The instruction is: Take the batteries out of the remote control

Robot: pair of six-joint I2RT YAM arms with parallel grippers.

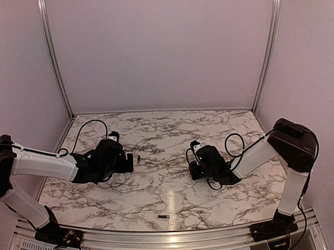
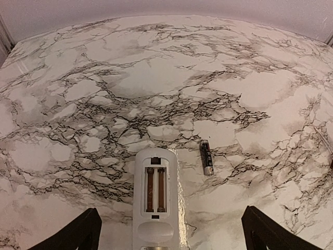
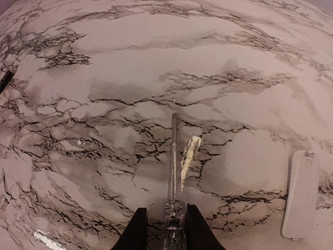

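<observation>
Remote control point(image 2: 155, 200) between widely parted left gripper point(image 2: 171, 219), battery point(image 2: 206, 157) just beside it, right gripper point(image 3: 166, 219) partly open around thin grey stick point(image 3: 174, 156).

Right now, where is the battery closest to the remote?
In the left wrist view the battery lies on the table just right of the remote, by its far end, not touching it.

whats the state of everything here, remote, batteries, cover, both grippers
remote control: cover off, compartment open, both slots look empty
battery: out, lying loose beside the remote control
second battery: out, lying loose on its own
cover: off, flat on the table
left gripper: open, straddling the remote control
right gripper: partly open around a thin stick
</observation>
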